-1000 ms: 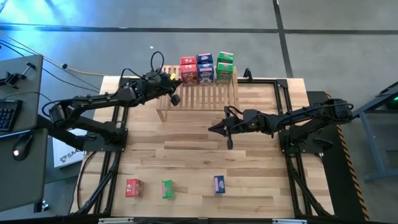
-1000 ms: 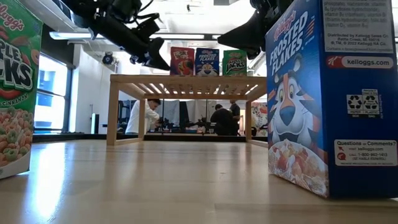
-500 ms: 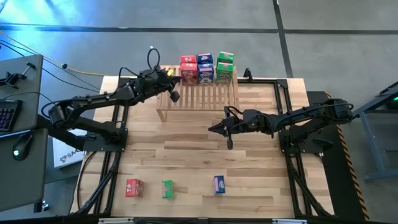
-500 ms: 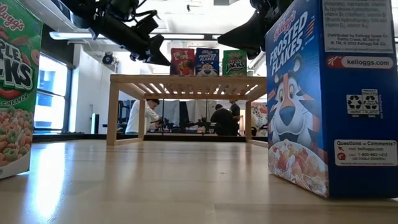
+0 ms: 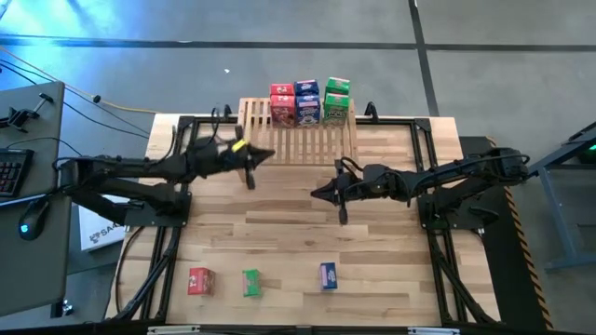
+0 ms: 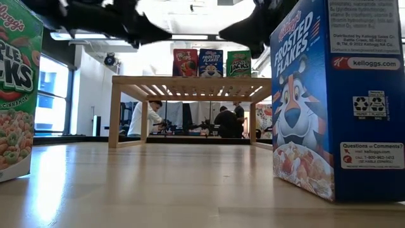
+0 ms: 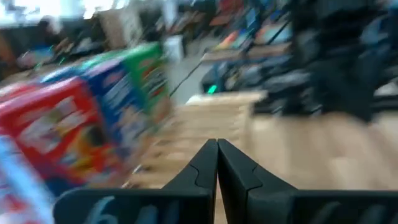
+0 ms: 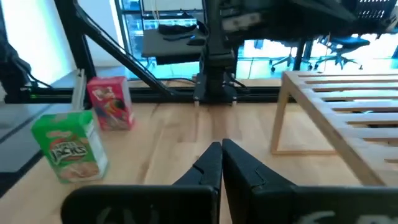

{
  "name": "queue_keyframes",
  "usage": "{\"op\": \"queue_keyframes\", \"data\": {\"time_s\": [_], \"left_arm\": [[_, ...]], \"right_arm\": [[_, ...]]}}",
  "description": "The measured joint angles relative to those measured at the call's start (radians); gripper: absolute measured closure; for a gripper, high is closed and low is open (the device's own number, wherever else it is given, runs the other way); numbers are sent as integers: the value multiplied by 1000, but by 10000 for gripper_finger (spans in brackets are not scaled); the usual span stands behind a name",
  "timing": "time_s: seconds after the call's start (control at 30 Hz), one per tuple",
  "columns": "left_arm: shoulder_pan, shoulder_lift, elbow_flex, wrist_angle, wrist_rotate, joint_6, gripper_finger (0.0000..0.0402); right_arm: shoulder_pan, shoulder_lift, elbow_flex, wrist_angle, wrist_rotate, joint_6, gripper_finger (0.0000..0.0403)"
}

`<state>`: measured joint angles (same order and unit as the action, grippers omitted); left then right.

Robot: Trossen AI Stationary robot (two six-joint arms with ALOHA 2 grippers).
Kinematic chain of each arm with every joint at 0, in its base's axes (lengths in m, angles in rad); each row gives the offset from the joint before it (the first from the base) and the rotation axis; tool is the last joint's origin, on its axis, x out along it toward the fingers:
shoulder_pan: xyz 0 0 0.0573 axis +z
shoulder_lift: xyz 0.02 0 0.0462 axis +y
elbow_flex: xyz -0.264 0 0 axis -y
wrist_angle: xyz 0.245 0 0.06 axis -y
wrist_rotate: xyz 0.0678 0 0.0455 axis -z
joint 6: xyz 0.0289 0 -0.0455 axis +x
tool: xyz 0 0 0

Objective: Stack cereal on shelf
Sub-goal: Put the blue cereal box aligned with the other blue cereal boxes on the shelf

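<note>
While three cereal boxes wait loose near the front edge of the table — a red box [image 5: 200,280], a green Apple Jacks box [image 5: 250,282] and a blue Frosted Flakes box [image 5: 328,274] — a row of red, blue and green boxes [image 5: 309,103] already stands along the far edge of the slatted wooden shelf [image 5: 298,141]. The left gripper [image 5: 264,156] hangs just off the shelf's left front corner with its fingers pressed together and nothing between them; the right gripper [image 5: 318,194] hovers over the bare tabletop in front of the shelf, likewise closed and empty. The step in hand looks like fetching the next box. To do it well, the nearer arm should spread its fingers before descending, come down over a loose box squarely across its narrow faces, and grip low enough that the box does not swing. When placing it, approach the shelf from the front so the standing row is not knocked over.
</note>
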<state>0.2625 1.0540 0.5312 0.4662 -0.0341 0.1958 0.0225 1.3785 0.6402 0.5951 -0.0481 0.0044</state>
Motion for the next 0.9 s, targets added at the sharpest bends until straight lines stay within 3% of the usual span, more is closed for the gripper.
{"op": "queue_keyframes", "data": {"time_s": [0.2,0.33,0.43,0.7,0.9], "left_arm": [[-154,-56,-78,98,-1,-37,399],[-230,-59,-91,85,-2,-25,399],[-274,-59,-108,87,-3,11,399],[-350,-58,-131,45,-4,18,399],[-442,-58,-132,-47,-3,-6,399]], "right_arm": [[113,0,140,-317,148,127,369],[199,25,267,-590,286,263,327],[252,74,337,-647,329,308,286],[314,276,501,-636,320,252,177],[316,337,566,-641,221,223,167]]}}
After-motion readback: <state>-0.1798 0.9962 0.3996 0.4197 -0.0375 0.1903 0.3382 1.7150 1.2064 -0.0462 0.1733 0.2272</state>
